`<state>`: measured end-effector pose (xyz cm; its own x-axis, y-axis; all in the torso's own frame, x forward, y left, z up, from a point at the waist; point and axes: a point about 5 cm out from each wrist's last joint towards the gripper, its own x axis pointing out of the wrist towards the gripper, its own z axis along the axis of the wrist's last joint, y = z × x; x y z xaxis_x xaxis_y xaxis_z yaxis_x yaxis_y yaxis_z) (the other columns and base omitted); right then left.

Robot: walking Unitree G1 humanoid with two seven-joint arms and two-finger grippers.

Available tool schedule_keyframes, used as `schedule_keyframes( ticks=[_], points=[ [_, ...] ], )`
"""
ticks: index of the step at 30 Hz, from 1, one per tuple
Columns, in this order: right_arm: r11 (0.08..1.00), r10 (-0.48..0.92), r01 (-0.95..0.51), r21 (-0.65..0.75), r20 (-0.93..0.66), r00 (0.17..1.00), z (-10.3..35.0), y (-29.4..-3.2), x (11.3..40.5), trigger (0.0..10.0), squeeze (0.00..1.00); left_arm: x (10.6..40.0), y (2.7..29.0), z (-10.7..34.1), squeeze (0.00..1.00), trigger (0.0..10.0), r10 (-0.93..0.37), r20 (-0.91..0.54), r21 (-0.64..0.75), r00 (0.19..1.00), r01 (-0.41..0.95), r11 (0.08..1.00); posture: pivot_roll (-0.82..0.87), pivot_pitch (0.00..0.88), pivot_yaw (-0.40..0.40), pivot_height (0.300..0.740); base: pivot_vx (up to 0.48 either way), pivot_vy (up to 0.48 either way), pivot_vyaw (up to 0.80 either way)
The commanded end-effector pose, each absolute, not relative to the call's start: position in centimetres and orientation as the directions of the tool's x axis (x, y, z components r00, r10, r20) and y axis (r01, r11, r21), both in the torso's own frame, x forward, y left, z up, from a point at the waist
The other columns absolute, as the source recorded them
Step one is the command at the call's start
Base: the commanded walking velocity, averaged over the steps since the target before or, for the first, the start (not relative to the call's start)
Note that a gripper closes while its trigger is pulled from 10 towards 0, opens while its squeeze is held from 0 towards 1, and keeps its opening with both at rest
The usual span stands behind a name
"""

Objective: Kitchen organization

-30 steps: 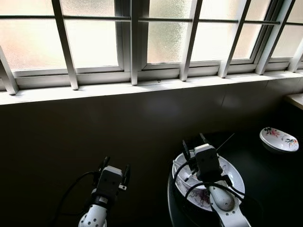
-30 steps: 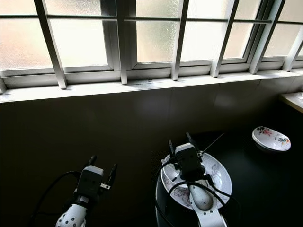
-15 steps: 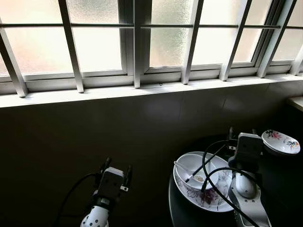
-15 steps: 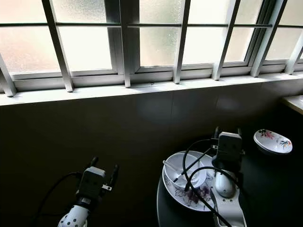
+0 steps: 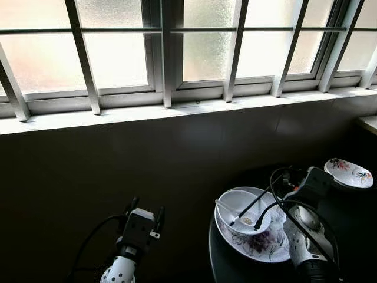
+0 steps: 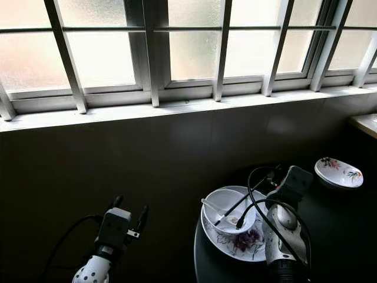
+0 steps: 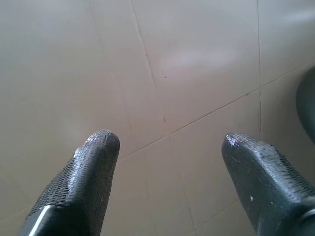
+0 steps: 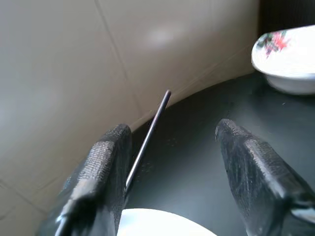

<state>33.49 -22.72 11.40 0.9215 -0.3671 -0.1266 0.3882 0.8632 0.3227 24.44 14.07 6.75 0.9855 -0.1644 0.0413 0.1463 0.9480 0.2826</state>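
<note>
A white bowl (image 5: 242,207) rests on a flowered plate (image 5: 268,246) on the round black table (image 5: 347,236). A white spoon (image 5: 227,209) and a dark chopstick (image 5: 250,205) lie in the bowl. My right gripper (image 8: 173,128) is open and empty, just right of the bowl and above the table, pointing at the tiled wall. The chopstick (image 8: 147,135) tip runs close beside one of its fingers (image 8: 106,162) without being held. My left gripper (image 5: 145,206) hangs open and empty at the lower left, away from the table, with its fingers (image 7: 93,167) over pale tiles.
A small flowered dish (image 5: 347,173) sits at the far right of the table, also in the right wrist view (image 8: 288,56). A dark tiled wall (image 5: 177,153) under a wide window sill (image 5: 177,109) stands close behind. A pale counter corner (image 5: 368,124) is at the right edge.
My right arm swung off the bowl to its right and its wrist turned toward the wall, uncovering bowl, spoon and chopstick. The left arm stayed put. The camera shifted slightly.
</note>
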Motion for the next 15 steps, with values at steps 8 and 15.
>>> schedule_keyframes(
  ticks=[8, 15],
  points=[
    [0.796, -0.245, 0.322, 0.513, -0.214, 0.946, 10.8, -21.4, 34.6, 10.0, 0.0, 24.6, 14.1, 6.7, 0.0, 10.0, -0.164, 0.037, 0.285, 0.986, 0.147, 0.947, 0.0, 0.0, -0.045, 0.736, 0.0, 0.0, 0.0],
    [0.765, -0.133, 0.262, 0.589, -0.254, 0.958, 10.4, -20.1, 35.3, 10.0, 0.0, 24.7, 14.2, 6.7, 0.0, 10.0, -0.165, 0.035, 0.29, 0.986, 0.148, 0.946, 0.0, 0.0, -0.044, 0.736, 0.0, 0.0, 0.0]
  ],
)
